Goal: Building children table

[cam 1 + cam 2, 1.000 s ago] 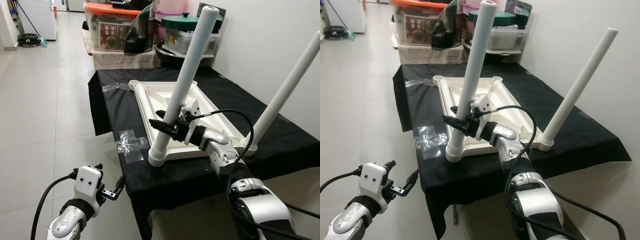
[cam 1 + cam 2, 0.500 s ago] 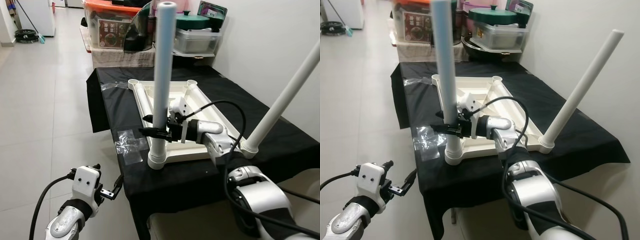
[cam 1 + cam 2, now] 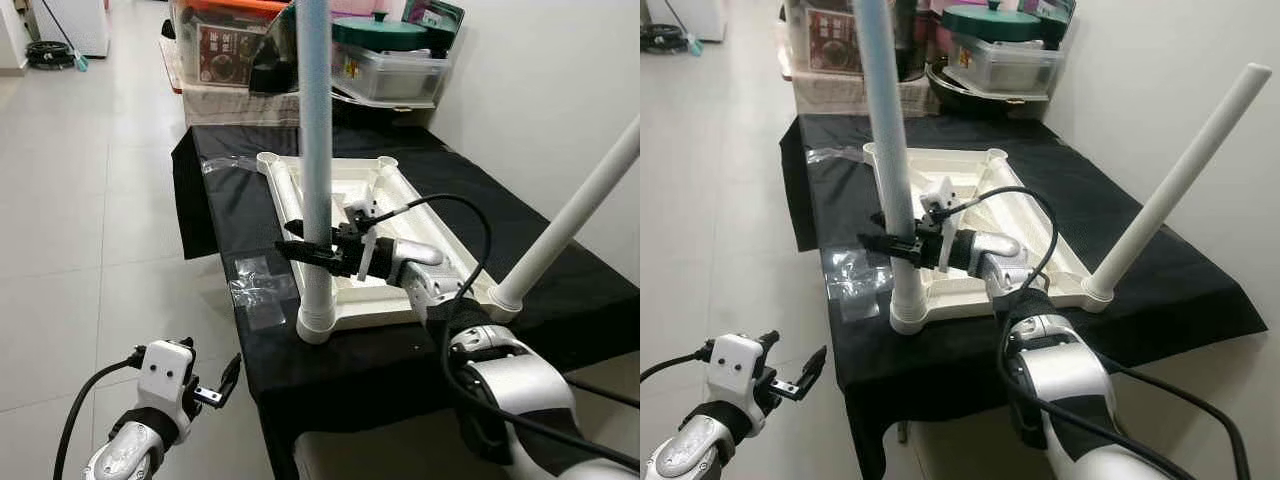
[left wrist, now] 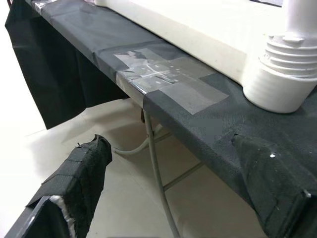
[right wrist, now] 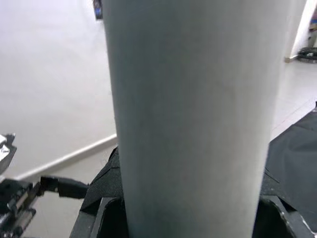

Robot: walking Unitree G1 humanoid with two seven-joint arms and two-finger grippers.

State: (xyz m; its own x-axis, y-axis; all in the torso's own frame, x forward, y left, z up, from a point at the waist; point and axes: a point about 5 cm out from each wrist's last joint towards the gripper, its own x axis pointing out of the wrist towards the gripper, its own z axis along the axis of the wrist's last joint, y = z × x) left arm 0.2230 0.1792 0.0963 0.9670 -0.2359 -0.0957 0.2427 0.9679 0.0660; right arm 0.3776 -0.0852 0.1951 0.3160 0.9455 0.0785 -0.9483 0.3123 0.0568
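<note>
One upright white table leg stands clamped in my right gripper just above its corner socket; my left gripper hangs open.

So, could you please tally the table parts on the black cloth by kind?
White legs standing in corner sockets: 2, the near one held by the right gripper, the other free.
White tabletop lying upside down: 1.
White legs lying along the tabletop's long sides: 2.
Total: 5.

Right gripper clamped; left gripper agape.
</note>
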